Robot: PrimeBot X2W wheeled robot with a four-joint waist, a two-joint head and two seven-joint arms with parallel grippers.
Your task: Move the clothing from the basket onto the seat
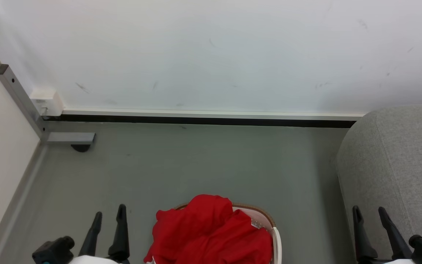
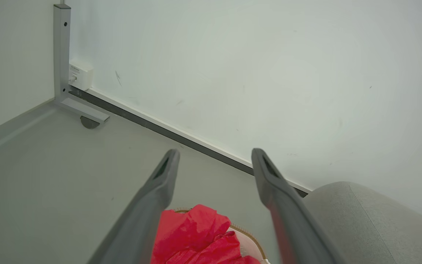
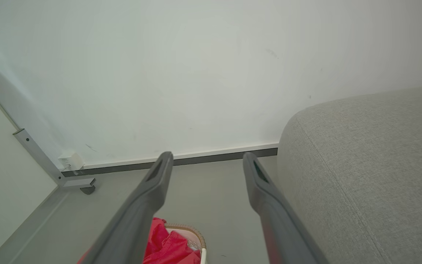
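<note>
The clothing is bright, plain red. The basket is cream-white with a tan woven-look rim and small perforations in its wall. The sofa is light grey with a fine flecked weave. The floor is flat grey-green. The wall is pale white with faint dark scuffs, edged by a white-over-black skirting. The corner post is silver-grey. The left gripper and right gripper have black fingers.
</note>
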